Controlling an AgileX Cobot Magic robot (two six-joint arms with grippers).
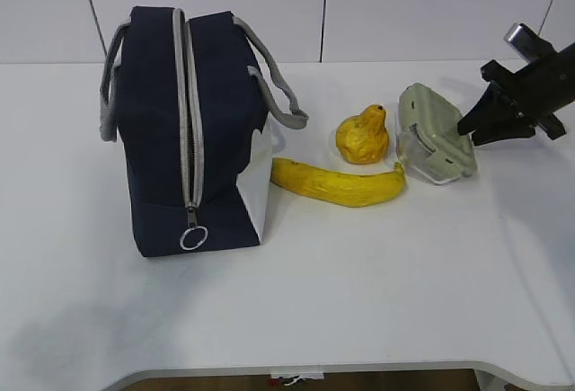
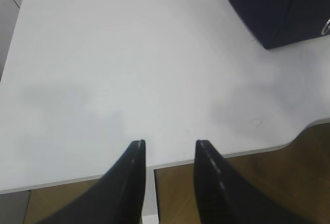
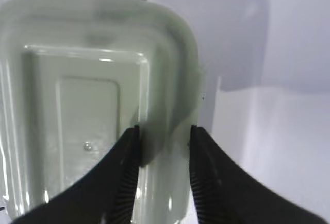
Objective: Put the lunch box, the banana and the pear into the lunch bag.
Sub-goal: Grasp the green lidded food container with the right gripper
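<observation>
The navy lunch bag (image 1: 157, 130) stands at the left, its grey zipper strip (image 1: 190, 112) running over the top and down the front to the ring pull (image 1: 193, 238). The yellow banana (image 1: 337, 184) lies right of the bag. The yellow-orange pear (image 1: 363, 136) sits just behind it. The lunch box (image 1: 435, 135) with its sage-green lid lies tilted further right. My right gripper (image 1: 464, 128) is at the box's right edge. In the right wrist view it (image 3: 164, 129) is part shut, with the lid's rim (image 3: 170, 54) between the jaws. My left gripper (image 2: 169, 142) is open and empty over the table's front edge.
The bag's grey webbing handles (image 1: 274, 85) hang to both sides. A corner of the bag (image 2: 278, 7) shows at the top right of the left wrist view. The white table's front edge (image 1: 305, 368) has a curved cut-out, with brown floor below.
</observation>
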